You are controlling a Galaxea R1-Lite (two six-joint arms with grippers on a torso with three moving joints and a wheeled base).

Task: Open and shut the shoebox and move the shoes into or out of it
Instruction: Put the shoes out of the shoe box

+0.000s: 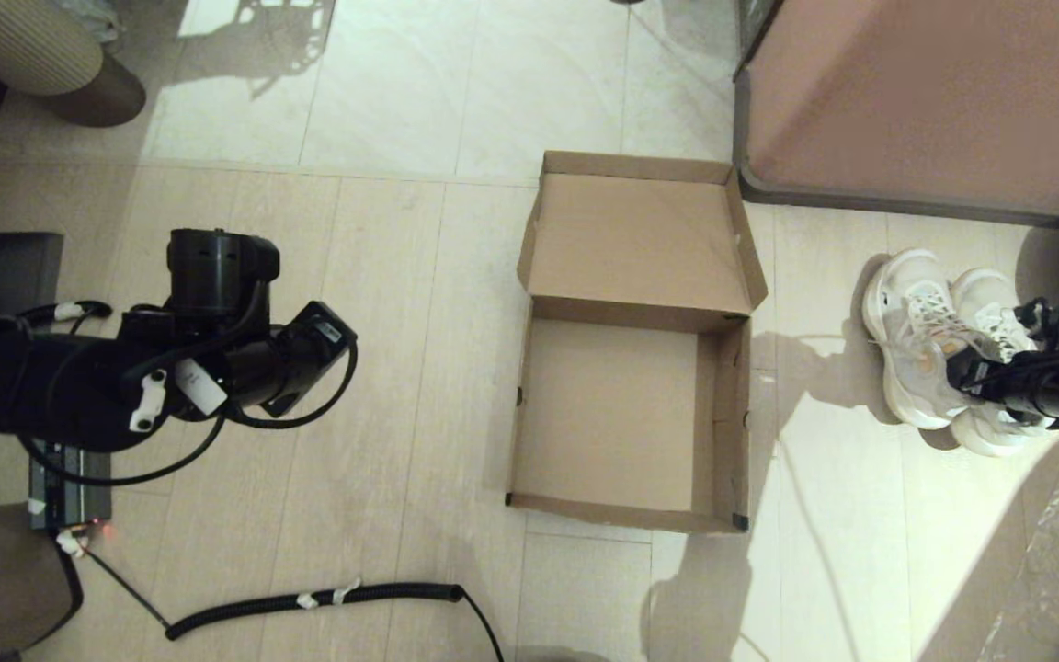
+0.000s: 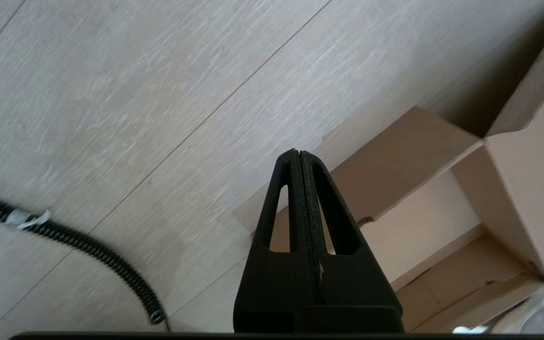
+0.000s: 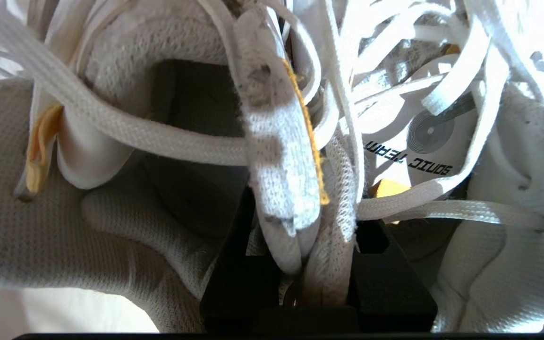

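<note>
The pair of white mesh lace-up sneakers [image 1: 939,336] hangs at frame right, beside the open, empty brown cardboard shoebox [image 1: 626,418]. The right gripper [image 3: 319,245] clenches both soft inner collars together; light, floppy, likely to sag. The left gripper [image 2: 299,160] hangs clenched, empty.

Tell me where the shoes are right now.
In the head view the shoes hang side by side just above the floor to the robot's right of the open shoebox, with the right gripper clamping their inner collars.
</note>
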